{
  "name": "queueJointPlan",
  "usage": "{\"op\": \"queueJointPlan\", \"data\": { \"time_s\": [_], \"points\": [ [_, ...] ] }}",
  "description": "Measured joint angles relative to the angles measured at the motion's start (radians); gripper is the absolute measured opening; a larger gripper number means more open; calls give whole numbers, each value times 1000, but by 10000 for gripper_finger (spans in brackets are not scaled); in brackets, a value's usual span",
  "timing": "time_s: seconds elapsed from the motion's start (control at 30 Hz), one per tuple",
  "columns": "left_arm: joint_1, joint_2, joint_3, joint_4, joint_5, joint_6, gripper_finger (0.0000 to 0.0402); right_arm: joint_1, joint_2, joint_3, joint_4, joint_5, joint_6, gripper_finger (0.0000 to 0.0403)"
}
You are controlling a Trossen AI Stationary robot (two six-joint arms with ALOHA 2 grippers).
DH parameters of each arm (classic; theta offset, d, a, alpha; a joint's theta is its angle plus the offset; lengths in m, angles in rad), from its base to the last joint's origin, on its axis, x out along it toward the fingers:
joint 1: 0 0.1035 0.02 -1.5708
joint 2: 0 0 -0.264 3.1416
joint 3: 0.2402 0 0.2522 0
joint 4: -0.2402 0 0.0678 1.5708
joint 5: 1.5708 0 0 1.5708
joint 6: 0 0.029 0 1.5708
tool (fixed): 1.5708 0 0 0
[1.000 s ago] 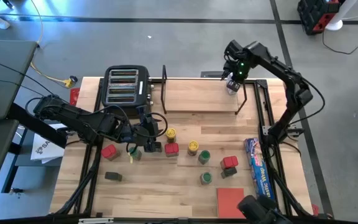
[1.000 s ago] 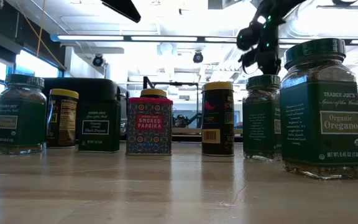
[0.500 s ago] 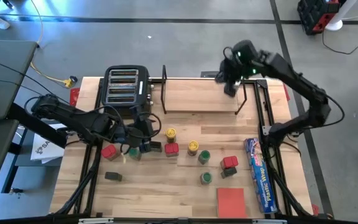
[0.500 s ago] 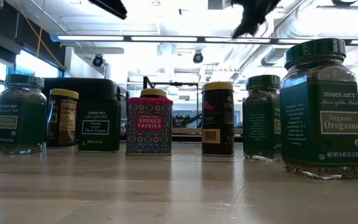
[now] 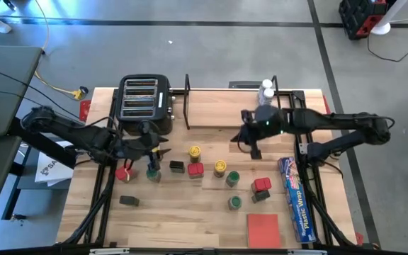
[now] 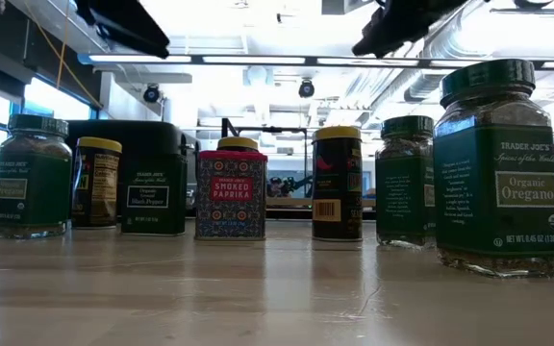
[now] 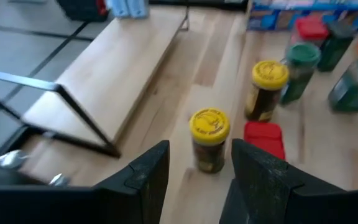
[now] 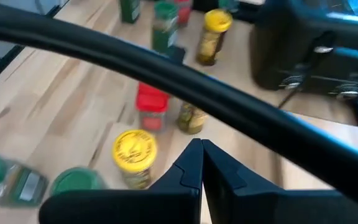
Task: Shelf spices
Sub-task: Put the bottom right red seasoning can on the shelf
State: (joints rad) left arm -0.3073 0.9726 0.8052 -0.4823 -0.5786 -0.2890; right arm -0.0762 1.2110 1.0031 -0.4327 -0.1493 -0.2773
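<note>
Several spices stand on the table's middle: yellow-lidded jars (image 5: 195, 152) (image 5: 220, 168), a red tin (image 5: 195, 170), green-lidded jars (image 5: 233, 178) and a black tin (image 5: 176, 166). Two white-lidded jars stand on the shelf's (image 5: 225, 113) far right corner. My left gripper (image 5: 158, 150) hovers open left of the yellow-lidded jar (image 7: 209, 140), nothing between its fingers. My right gripper (image 5: 250, 147) is shut and empty above the shelf's near edge, over the spices (image 8: 135, 155).
A black toaster (image 5: 144, 103) stands left of the shelf. A blue plastic-wrap box (image 5: 294, 198) lies along the right edge, and a flat red square (image 5: 263, 230) near the front. More tins (image 5: 124, 173) (image 5: 129, 201) sit under my left arm.
My right gripper has swung away from the white-lidded jars at the shelf's far right corner, toward the table's near side and left, turning as it went. The jars stay on the shelf. My left gripper has drawn back toward the table's left edge, sinking a little and rolling.
</note>
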Motion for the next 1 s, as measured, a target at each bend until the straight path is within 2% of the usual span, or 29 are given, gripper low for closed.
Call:
{"op": "queueJointPlan", "data": {
  "time_s": [0.13, 0.27, 0.6, 0.73, 0.83, 1.0],
  "points": [
    [58, -28, -113, 201, 65, 39, 168, 53, 1, -19, -6, 4, 48, 3],
    [96, -15, -156, 280, 103, 49, 168, 99, 1, -19, -54, -5, 138, 31],
    [131, -2, -172, 335, 106, 96, 168, 268, 1, -19, -419, -26, 403, 187],
    [141, -2, -172, 379, 105, 141, 168, 342, 1, -19, -582, -22, 466, 235],
    [150, -1, -172, 393, 106, 164, 168, 402, 7, -19, -643, 30, 482, 254],
    [161, -1, -172, 394, 108, 171, 168, 475, 49, -19, -617, 81, 462, 259]
  ]
}}
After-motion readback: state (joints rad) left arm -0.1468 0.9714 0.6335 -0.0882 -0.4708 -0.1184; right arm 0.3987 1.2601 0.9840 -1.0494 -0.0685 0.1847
